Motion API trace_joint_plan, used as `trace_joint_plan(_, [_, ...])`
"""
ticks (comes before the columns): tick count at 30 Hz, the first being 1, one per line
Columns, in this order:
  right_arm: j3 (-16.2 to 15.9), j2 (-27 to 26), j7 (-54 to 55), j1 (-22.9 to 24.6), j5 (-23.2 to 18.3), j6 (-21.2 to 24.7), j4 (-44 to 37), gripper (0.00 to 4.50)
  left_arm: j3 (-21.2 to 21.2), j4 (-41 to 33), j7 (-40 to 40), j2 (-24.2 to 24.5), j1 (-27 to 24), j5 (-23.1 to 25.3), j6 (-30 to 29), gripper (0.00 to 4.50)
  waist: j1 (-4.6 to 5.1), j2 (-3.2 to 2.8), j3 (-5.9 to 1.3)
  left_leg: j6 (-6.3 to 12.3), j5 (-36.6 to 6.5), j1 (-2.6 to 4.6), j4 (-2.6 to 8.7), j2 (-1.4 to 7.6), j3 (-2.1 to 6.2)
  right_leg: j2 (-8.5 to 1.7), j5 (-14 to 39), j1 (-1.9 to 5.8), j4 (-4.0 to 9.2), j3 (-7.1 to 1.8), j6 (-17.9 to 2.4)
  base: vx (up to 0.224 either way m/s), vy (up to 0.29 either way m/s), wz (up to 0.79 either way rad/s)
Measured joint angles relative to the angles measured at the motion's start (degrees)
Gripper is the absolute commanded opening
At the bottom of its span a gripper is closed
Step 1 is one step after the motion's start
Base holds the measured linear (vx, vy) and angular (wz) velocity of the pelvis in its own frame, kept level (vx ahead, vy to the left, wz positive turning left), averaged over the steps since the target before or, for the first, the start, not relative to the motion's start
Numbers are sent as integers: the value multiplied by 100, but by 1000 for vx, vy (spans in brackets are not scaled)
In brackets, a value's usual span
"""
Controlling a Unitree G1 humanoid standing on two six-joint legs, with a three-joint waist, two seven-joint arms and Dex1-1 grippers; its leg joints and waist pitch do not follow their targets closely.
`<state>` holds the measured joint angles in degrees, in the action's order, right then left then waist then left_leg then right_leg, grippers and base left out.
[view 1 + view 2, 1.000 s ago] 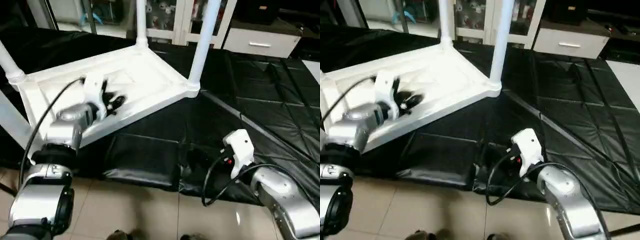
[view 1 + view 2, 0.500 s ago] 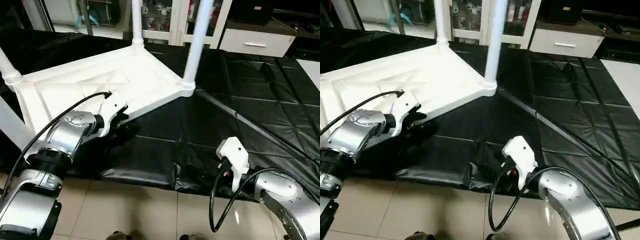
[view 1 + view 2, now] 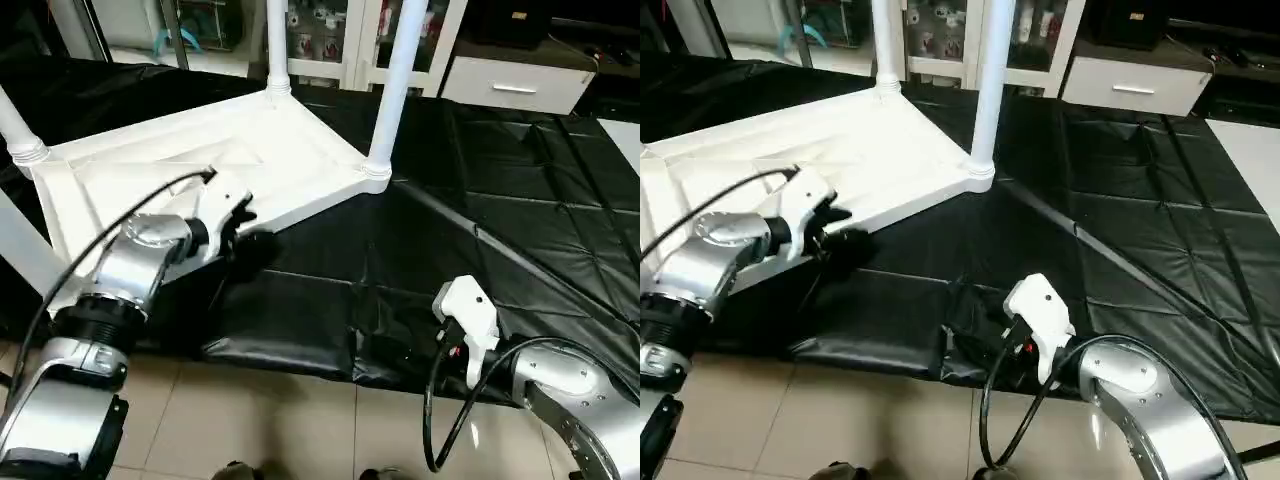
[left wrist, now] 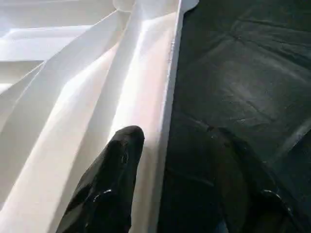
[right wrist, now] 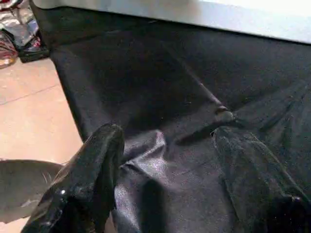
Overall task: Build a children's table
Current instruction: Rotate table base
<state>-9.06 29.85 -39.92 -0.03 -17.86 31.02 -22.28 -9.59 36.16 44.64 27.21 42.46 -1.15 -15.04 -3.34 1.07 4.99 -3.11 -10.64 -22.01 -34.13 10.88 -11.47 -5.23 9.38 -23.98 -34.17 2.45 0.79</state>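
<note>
The white table top (image 3: 270,150) lies upside down on the black mat (image 3: 500,200), ribbed underside facing up. Its white legs stand up from the corner sockets: one at the near right corner (image 3: 392,90), one behind it (image 3: 277,45), one at the left (image 3: 17,130). My left gripper (image 3: 243,225) is open at the top's near rim. In the left wrist view one finger (image 4: 121,155) rests inside the rim (image 4: 163,126) and the other sits outside over the mat. My right gripper (image 5: 167,133) is open, low over the mat's front part, with nothing between its fingers.
The mat's front edge (image 3: 290,345) is folded and bunched above a tiled floor (image 3: 280,430). White cabinets (image 3: 340,40) and a drawer unit (image 3: 510,85) stand behind the mat. A fourth leg (image 3: 22,255) slants past the left edge.
My left gripper has come off the top's underside, out over the near rim, and now straddles that rim. The right arm has drawn a little nearer; the camera has shifted.
</note>
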Motion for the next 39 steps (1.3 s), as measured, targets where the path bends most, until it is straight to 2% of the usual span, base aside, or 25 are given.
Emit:
trace_joint_plan(7, [7,-63,109,-48,0,11,-17,319,-233,671,-174,96,5,447,10,244,1,0,0,0,1,2,0,1,1,0,-1,0,-3,0,0,0,0,0])
trace_joint_plan(10, [34,-132,217,-152,-1,12,-17,319,-256,790,-202,96,55,503,20,208,0,-6,-4,-1,1,7,0,0,0,0,-1,4,-4,-2,-1,0,0,0])
trace_joint_plan(18, [119,-131,245,-181,-3,34,-26,319,-254,1043,-122,73,153,548,176,162,-9,-12,-8,-1,1,11,-4,0,1,0,-1,6,-15,-2,-1,0,0,0])
trace_joint_plan(21, [122,-114,251,-181,-3,48,-26,319,-256,1149,1,41,195,553,275,128,-16,-12,-8,-1,2,12,-7,0,1,-1,-1,6,-21,-2,-2,0,0,0])
trace_joint_plan(23, [126,-99,252,-181,-3,78,-26,319,-255,1188,25,41,211,563,333,125,-19,-12,-8,-1,2,11,-10,0,1,-1,-1,7,-22,-2,-2,0,0,0])
trace_joint_plan(31, [186,-84,259,-165,-2,84,-27,319,-253,1400,88,1,282,610,598,53,-43,-24,-18,2,1,7,-21,-2,1,-4,-1,10,-21,-3,-2,0,0,0])
trace_joint_plan(39, [194,-66,266,-145,-1,84,-33,319,-307,1636,277,-103,353,680,925,13,-33,-45,-33,4,3,17,-33,-1,1,-5,-2,18,-32,-4,-3,0,0,0])
